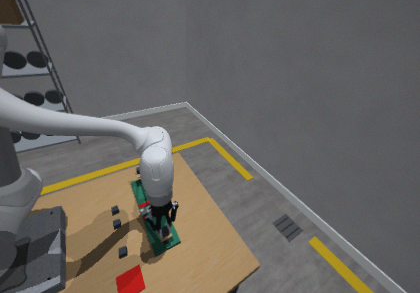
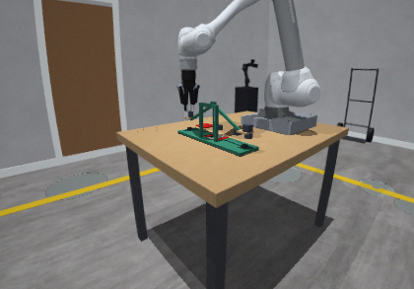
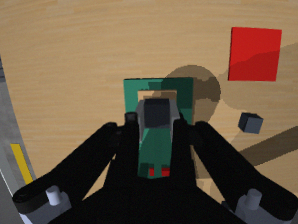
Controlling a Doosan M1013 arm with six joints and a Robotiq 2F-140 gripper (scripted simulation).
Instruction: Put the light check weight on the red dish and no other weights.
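Dark, the small cube weight (image 3: 157, 112) sat clamped in the black pincer (image 3: 158, 117) above the green rocker balance (image 1: 161, 237), presumably for weighing. Beyond the balance's near end, the flat red square dish (image 1: 131, 278) lay bare on the wooden tabletop (image 1: 215, 247), awaiting the light one.

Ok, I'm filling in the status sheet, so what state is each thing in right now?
Gripper: shut on a weight, raised above the table.
Held weight: lifted, over one end of the balance.
Balance: standing on the table; pointer too small to read.
Red dish: lying flat, nothing on it.
Loose weights: resting on the table, bar one on the balance's other end, off the dish.
Door: shut.
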